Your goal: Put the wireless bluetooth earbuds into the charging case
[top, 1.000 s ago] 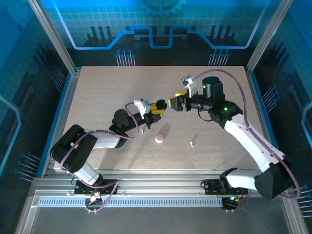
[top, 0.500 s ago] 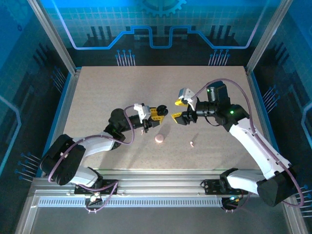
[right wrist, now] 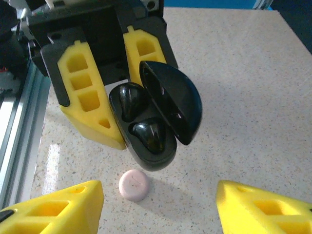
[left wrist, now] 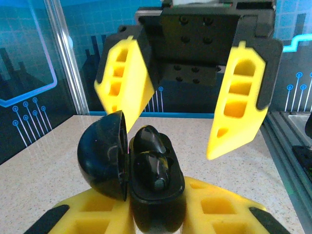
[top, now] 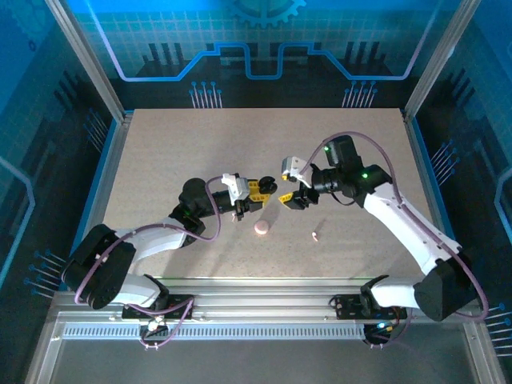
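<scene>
Top external shows both grippers meeting above the middle of the table (top: 176, 152), with bare tabletop all round out to the rails. The left gripper (top: 262, 190) clamps the open black charging case (right wrist: 146, 131), which has two glossy black shapes in its wells. The right gripper (top: 288, 186) gapes facing it, and a pale-pink puck (top: 262, 228) and a tiny pale piece (top: 315, 236) lie on the table nearby.

There are two arms, the left arm (top: 160, 236) and the right arm (top: 400, 212); two grippers, the left gripper (top: 262, 190) and the right gripper (top: 286, 182); four yellow fingers (left wrist: 239, 102); one black charging case (right wrist: 170, 97); two glossy dark earbuds (right wrist: 130, 103) inside it; one pale-pink puck (right wrist: 134, 185); one tiny pale piece (top: 315, 236); one table (top: 176, 144).
</scene>
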